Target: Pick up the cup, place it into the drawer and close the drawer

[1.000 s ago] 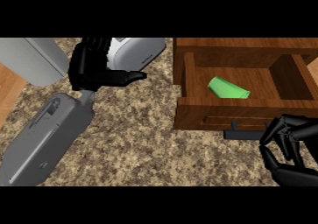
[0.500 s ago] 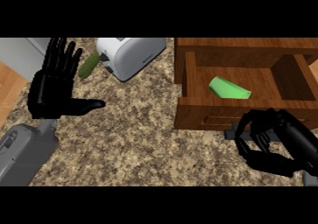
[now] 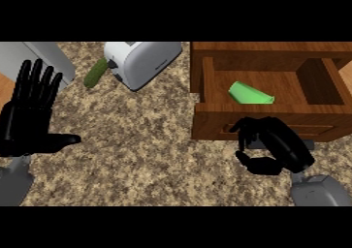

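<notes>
A green cup (image 3: 250,93) lies on its side inside the open wooden drawer (image 3: 268,117) at the upper right. My right hand (image 3: 271,147) is in front of the drawer's front panel, fingers curled, touching or very near the dark handle, which it mostly hides. It holds nothing I can make out. My left hand (image 3: 28,114) rests open at the left edge, fingers up and thumb out.
A white toaster (image 3: 140,61) stands at the top centre with a green cucumber (image 3: 95,72) lying beside it on its left. The speckled countertop (image 3: 142,145) spreads between the hands. A wooden floor strip shows at the far left.
My right hand has moved left and up against the drawer front. My left hand has drawn back from the toaster to the left edge and opened flat.
</notes>
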